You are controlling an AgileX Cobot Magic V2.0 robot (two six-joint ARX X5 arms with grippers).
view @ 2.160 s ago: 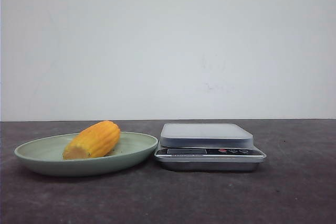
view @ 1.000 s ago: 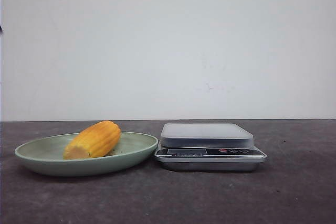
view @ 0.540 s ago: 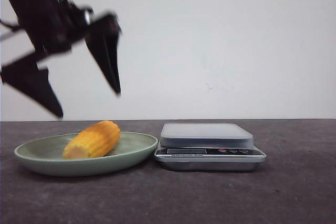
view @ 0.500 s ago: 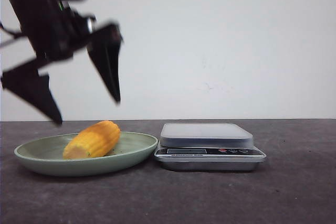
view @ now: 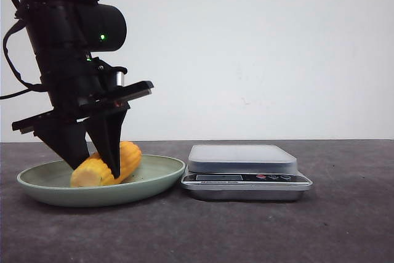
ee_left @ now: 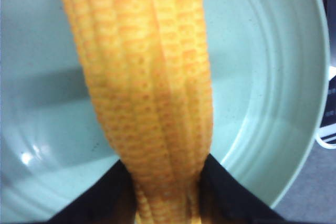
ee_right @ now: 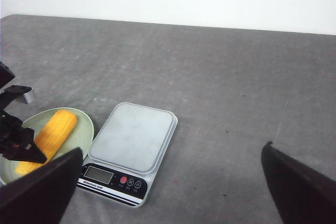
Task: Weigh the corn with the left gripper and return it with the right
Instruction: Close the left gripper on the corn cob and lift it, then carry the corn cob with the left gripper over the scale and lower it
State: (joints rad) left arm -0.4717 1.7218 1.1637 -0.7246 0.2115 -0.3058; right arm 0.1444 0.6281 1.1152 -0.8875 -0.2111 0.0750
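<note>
The corn [view: 130, 154], a short yellow-orange cob, lies in the pale green plate [view: 161, 178] at the left of the table. My left gripper [view: 97, 170] has come down over it with one black finger on each side. In the left wrist view the fingers [ee_left: 231, 198] press against both sides of the corn [ee_left: 152, 77] above the plate [ee_left: 262, 103]. The corn still rests in the plate. My right gripper [ee_right: 174, 147] is open and empty, high above the table, looking down on the corn [ee_right: 54, 128].
A silver kitchen scale [view: 241, 158] with a flat grey platform stands just right of the plate, its display and buttons facing front; it also shows in the right wrist view [ee_right: 134, 137]. The table is dark grey, with a white wall behind.
My left gripper dropped from above the plate onto the corn, and its fingers narrowed around the cob. The corn shifted slightly left.
</note>
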